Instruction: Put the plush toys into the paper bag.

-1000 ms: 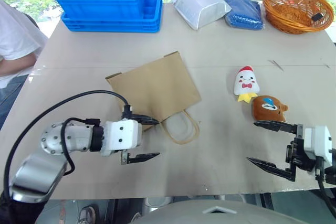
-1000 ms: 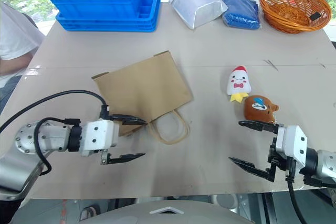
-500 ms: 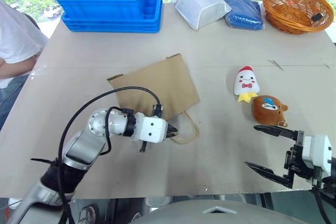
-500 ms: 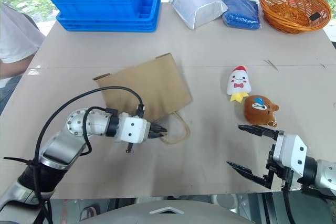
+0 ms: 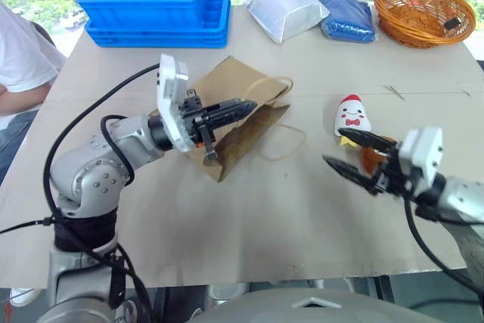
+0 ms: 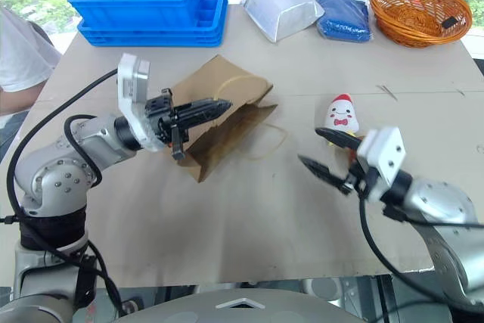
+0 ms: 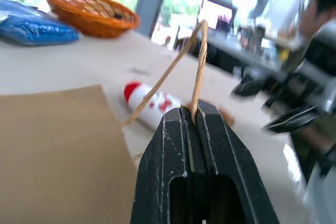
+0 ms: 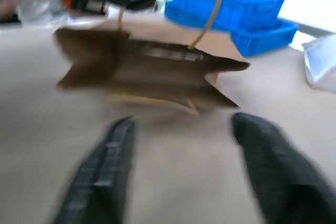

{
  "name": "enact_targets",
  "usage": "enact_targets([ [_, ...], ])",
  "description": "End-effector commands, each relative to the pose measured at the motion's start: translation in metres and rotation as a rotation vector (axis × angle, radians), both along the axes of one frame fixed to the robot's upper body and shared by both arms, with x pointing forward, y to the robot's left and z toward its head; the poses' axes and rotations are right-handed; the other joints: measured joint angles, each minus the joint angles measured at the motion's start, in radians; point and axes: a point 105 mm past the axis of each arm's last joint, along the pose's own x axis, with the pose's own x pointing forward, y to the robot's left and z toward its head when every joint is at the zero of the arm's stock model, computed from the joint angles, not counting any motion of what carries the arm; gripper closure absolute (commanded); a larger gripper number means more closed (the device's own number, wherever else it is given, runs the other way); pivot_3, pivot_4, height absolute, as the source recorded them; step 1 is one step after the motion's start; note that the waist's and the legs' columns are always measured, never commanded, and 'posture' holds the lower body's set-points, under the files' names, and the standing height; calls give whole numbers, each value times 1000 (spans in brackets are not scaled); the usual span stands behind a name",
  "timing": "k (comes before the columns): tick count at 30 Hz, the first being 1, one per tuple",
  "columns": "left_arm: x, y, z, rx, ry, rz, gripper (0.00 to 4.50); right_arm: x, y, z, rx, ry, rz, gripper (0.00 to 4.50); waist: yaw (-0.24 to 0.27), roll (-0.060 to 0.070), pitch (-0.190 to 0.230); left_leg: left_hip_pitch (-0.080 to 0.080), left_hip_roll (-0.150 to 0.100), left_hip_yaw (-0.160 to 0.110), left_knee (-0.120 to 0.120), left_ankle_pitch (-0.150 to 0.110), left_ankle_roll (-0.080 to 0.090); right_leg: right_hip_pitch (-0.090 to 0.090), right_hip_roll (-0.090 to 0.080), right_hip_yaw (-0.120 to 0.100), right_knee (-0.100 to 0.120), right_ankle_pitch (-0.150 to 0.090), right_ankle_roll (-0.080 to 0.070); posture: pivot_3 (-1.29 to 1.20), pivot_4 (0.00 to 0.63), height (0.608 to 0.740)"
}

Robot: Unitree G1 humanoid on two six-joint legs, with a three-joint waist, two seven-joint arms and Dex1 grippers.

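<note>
My left gripper [image 5: 246, 104] is shut on one cord handle [image 7: 197, 77] of the brown paper bag [image 5: 234, 126] and holds it above the table. The bag's mouth end is raised and faces right, and its other handle [image 5: 291, 145] trails on the table. The white plush toy [image 5: 352, 119] with a red tip lies to the right of the bag. Just in front of it, a sliver of the brown plush toy [image 5: 368, 161] shows behind my right gripper [image 5: 333, 147]. That gripper is open, points left toward the bag's mouth [image 8: 152, 69], and has nothing between its fingers.
Along the table's far edge stand stacked blue crates [image 5: 155, 1], a white plastic pouch [image 5: 291, 9], a blue packet [image 5: 352, 19] and an orange wicker basket [image 5: 420, 9]. A person in a white shirt [image 5: 19, 66] sits at the left edge.
My left gripper shut on the bag's handle and rose with it, lifting the bag's mouth off the table. My right gripper moved forward and left beside the toys, its jaws narrower.
</note>
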Motion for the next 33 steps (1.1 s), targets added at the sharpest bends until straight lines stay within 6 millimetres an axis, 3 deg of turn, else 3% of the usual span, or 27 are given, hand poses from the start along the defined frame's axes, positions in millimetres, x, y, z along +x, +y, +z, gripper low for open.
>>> enact_targets([
  [1, 0, -9, 11, -29, -16, -6, 4500, 20, 23, 11, 36, 20, 31, 3890, -1, 0, 0, -1, 0, 0, 0, 0, 0, -1, 0, 0, 0, 0, 0, 0, 150, 740],
  [2, 1, -11, 11, -26, -16, -8, 4500, 25, 27, 14, 36, 21, 36, 4310, -3, 0, 0, -1, 0, 0, 0, 2, -3, -1, 0, 0, 0, 0, 0, 0, 150, 740],
  [3, 2, -14, 12, -33, -14, -6, 4500, 29, 37, 18, 17, 9, 76, 4418, -6, 0, 0, -1, -1, 0, 0, 2, -4, -1, -1, 0, 0, 0, 0, 0, 150, 740],
  [7, 0, -21, 3, -3, -11, -23, 4500, 37, 67, 24, -65, -17, 190, 4418, -9, 0, 0, -2, -1, -1, -1, 2, -4, -1, -1, -1, 0, 0, 0, 0, 150, 740],
  [10, 2, -22, 2, -14, -10, -15, 4500, 40, 75, 20, -123, -11, 219, 4418, -9, 0, 0, -2, -1, -1, -1, 2, -4, -1, -1, -1, 0, 0, 0, 0, 150, 740],
  [14, 5, -20, 2, -15, -17, 17, 4500, 25, 57, 20, -144, 56, 283, 4418, -2, 0, 0, -3, -2, -2, -1, 2, -4, -1, -4, -2, -1, 0, 0, 0, 150, 740],
  [18, 6, -18, 1, -16, -21, 34, 4500, 12, 15, -11, -366, 134, 219, 4418, 7, 0, 0, -4, -5, -3, -1, 0, 1, -1, -7, -3, -2, 0, 0, 0, 150, 740],
  [21, 6, -18, 0, -16, -22, 36, 4500, -2, 5, -17, -389, 181, 242, 4418, 6, 0, 1, -4, -6, -1, -1, 0, 1, -1, -8, -3, -2, 0, 0, 0, 150, 740],
  [24, 6, -19, -2, -15, -22, 33, 4500, -10, 22, 3, -252, 139, 313, 4418, -9, 0, 1, -2, -4, -1, -1, 0, 1, -1, -6, -2, -2, 0, 0, 0, 150, 740],
  [28, 6, -20, -4, -9, -21, 21, 4500, -3, 56, 27, -94, 68, 352, 4418, -17, 0, 1, 0, -1, 1, -1, 0, 1, -1, -1, 0, 0, 0, 0, 0, 150, 740],
  [31, 7, -22, -4, -9, -20, 10, 4500, 18, 80, 22, -75, 54, 326, 4418, -12, 0, 0, -1, -1, -1, -1, 0, 0, -1, 0, -1, 0, 0, 0, 0, 150, 740],
  [33, 7, -23, -3, -17, -23, 8, 4500, 35, 85, 11, -97, 55, 262, 4418, -8, 0, 0, -1, -1, -1, -1, 1, -1, -1, -1, -1, 0, 0, 0, 0, 150, 740],
])
